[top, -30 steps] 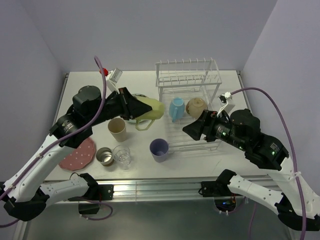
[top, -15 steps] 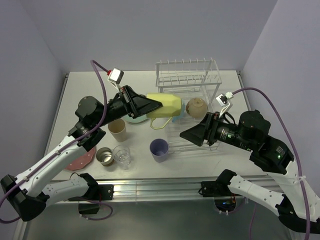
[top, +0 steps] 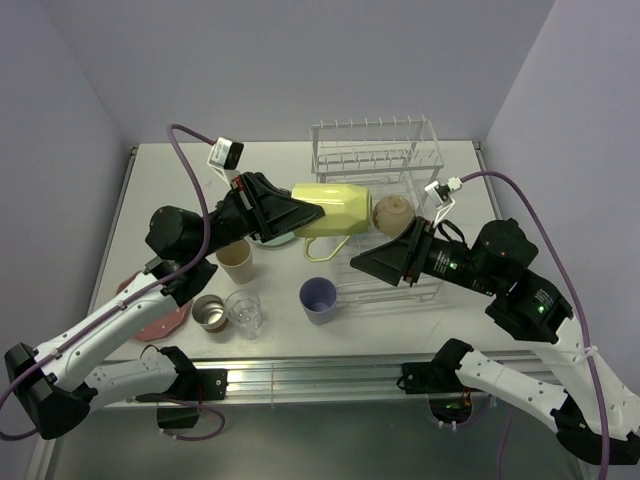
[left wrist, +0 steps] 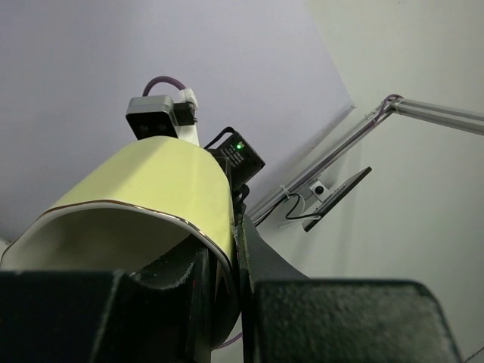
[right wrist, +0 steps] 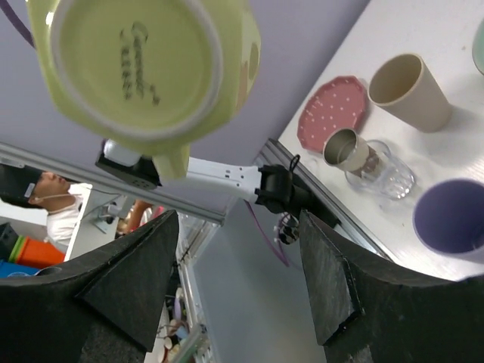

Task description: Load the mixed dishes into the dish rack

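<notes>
My left gripper (top: 312,212) is shut on the rim of the yellow cup (top: 345,208) and holds it on its side in the air, at the front left of the white wire dish rack (top: 375,150). In the left wrist view the cup wall (left wrist: 151,197) is pinched between the fingers of the gripper (left wrist: 238,280). A beige round dish (top: 392,213) sits in the rack's lower basket. My right gripper (top: 360,262) is open and empty, below the cup. The right wrist view shows the cup's base (right wrist: 144,68) above the gripper (right wrist: 242,287). The blue cup is hidden.
On the table left of the rack stand the tan cup (top: 235,260), steel cup (top: 210,312), clear glass (top: 243,310) and lavender cup (top: 318,298). The pink dotted plate (top: 150,312) lies at the front left. The mint-green plate's edge (top: 265,239) shows under my left gripper.
My left gripper has carried the yellow cup to the right, up to the rack. My right gripper has moved left, under the cup, still open.
</notes>
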You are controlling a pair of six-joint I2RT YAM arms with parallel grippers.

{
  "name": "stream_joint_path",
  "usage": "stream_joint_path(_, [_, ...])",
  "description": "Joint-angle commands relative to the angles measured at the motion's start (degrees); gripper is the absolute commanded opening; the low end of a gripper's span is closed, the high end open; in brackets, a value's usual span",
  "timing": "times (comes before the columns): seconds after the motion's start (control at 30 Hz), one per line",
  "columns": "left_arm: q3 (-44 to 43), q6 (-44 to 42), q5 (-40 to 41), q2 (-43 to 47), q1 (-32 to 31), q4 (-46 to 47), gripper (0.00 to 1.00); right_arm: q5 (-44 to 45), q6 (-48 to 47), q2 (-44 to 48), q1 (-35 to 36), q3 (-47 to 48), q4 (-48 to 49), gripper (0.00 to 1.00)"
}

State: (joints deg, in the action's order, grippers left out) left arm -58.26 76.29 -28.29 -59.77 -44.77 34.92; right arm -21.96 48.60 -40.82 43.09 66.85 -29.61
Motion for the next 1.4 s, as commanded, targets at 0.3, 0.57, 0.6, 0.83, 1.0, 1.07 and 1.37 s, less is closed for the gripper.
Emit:
stream_joint_path(0.3, [-1.1, -1.3, 7.1, -1.0, -3.7, 10.1, 0.00, -0.6, 3.6, -2.1, -0.2, -2.2, 18.4, 0.65])
stream_joint_path(0.57, [-2.6, -3.8, 7.3, -3.1, -4.0, 9.3, 0.00, -1.5, 6.8, -3.6, -0.1, -2.6, 22.8, 0.64])
stream_joint_path(0.6, [-3.1, -4.0, 7.0, -3.5, -4.1, 9.4, 0.00, -1.3, 6.9, -3.8, -0.1, -2.7, 22.8, 0.64])
stream_joint_path(0.83, [-4.4, -3.7, 6.7, -6.0, -5.1, 11.0, 0.00, 1.6, 7.9, -5.8, 0.0, -2.3, 23.8, 0.46])
stream_joint_path(1.0, [-3.4, -3.3, 6.6, -6.0, -5.5, 11.7, 0.00, 4.5, 6.5, -7.4, 0.0, -0.5, 20.9, 0.00])
stream_joint_path(1.07, [-3.0, -3.3, 6.8, -5.0, -5.4, 9.4, 0.02, 5.3, 4.8, -7.4, 0.0, -0.4, 18.6, 0.00])
stream_joint_path(1.37, [-2.7, -12.6, 19.7, 5.6, -4.5, -26.9, 0.99, 14.0, -1.9, -2.1, -0.1, -2.5, 8.4, 0.00])
